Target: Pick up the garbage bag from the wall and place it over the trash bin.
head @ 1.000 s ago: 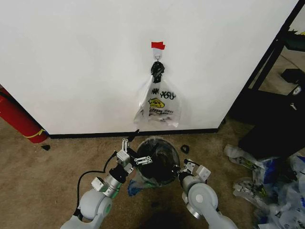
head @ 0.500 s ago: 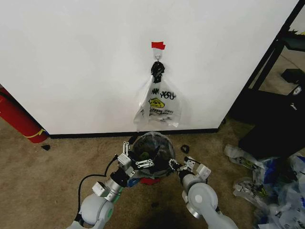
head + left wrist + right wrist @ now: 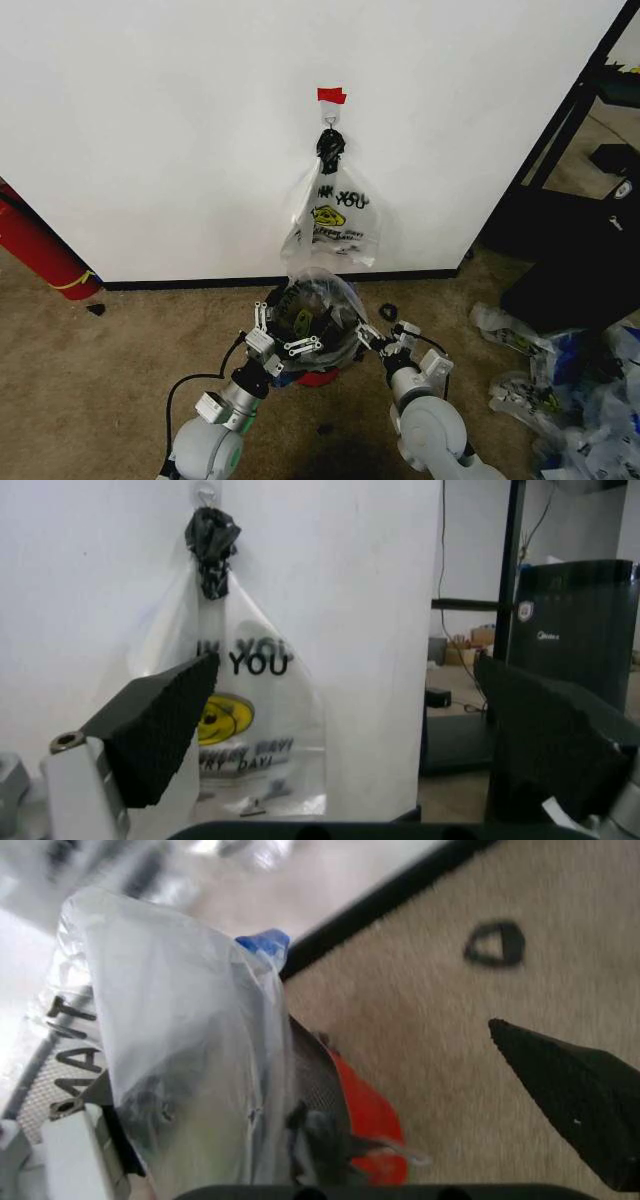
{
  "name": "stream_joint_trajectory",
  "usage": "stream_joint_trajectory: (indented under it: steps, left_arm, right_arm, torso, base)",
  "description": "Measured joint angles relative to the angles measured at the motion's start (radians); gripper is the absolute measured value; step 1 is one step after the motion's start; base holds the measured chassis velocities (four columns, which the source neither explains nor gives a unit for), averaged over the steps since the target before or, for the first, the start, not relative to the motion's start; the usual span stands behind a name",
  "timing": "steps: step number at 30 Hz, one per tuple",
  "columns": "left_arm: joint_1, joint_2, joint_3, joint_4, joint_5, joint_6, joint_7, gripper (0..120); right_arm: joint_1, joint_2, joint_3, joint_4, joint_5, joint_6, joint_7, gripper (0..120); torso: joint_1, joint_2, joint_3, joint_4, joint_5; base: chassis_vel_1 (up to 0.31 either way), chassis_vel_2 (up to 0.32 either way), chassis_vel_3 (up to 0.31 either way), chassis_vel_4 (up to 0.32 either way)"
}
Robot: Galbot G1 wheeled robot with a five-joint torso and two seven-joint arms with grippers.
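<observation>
Two grippers (image 3: 300, 345) (image 3: 372, 340), one garbage bag (image 3: 318, 292), one trash bin (image 3: 322, 340).

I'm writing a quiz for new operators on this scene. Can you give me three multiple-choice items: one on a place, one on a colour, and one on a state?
1. Where is the smiley bag?
A. Lying on the carpet
B. Hanging from the hook on the wall
C. Draped over the black shelf

2. What colour is the tape above the hook?
A. Blue
B. Yellow
C. Red

3. How do the fingers of the left gripper stand?
A. Wide apart
B. Shut on the smiley bag
C. Shut with nothing between them

Answers:
1. B, since its knotted top sits on the hook and the bag hangs down the wall.
2. C, since the strip is plainly red in the head view.
3. A, since the left wrist view shows the wall and bag through the wide gap between the pads.
</observation>
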Motion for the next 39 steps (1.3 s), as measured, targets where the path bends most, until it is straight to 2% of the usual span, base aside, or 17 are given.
stream_joint_trajectory:
  steps: [10, 16, 21, 25, 31, 36, 39]
  left_arm:
    - [0.011, -0.002, -0.001, 0.026, 0.037, -0.017, -0.001, 100]
    - [0.016, -0.006, 0.001, 0.034, 0.081, -0.003, -0.060, 100]
    - [0.017, -0.019, 0.009, 0.050, 0.096, 0.003, -0.087, 100]
    - [0.024, -0.021, 0.010, 0.052, 0.101, 0.003, -0.089, 100]
    - [0.024, -0.027, 0.017, 0.077, 0.126, 0.000, -0.099, 100]
    - [0.023, -0.039, 0.017, 0.084, 0.128, 0.000, -0.116, 100]
    - [0.023, -0.037, 0.012, 0.073, 0.128, 0.000, -0.124, 100]
  right_arm:
    - [0.021, 0.029, 0.033, -0.010, 0.166, -0.043, 0.078, 100]
    - [0.007, 0.058, 0.049, 0.024, 0.258, -0.040, 0.101, 100]
    - [0.013, 0.139, 0.087, 0.049, 0.361, -0.046, 0.153, 100]
    - [0.012, 0.159, 0.087, 0.031, 0.352, -0.046, 0.198, 100]
    - [-0.017, 0.131, 0.086, 0.032, 0.318, -0.031, 0.163, 100]
    - [-0.049, 0.074, 0.066, 0.116, 0.222, -0.024, 0.002, 100]
    - [-0.060, 0.047, 0.053, 0.157, 0.159, -0.034, -0.039, 100]
  torso:
    - [0.000, 0.000, 0.000, 0.0001, -0.0001]
    - [0.000, 0.000, 0.000, 0.0000, -0.0002]
    - [0.000, 0.000, 0.000, 0.0000, -0.0003]
    - [0.000, 0.000, 0.000, 0.0003, -0.0002]
    - [0.000, 0.000, 0.000, -0.0001, -0.0002]
    - [0.000, 0.000, 0.000, 0.0000, -0.0001]
    - [0.000, 0.000, 0.000, 0.0001, -0.0002]
  base:
    - [0.000, 0.000, 0.000, 0.000]
    - [0.000, 0.000, 0.000, 0.000]
    - [0.000, 0.000, 0.000, 0.000]
    - [0.000, 0.000, 0.000, 0.000]
    - [0.000, 0.000, 0.000, 0.000]
    - [0.000, 0.000, 0.000, 0.000]
    - [0.000, 0.000, 0.000, 0.000]
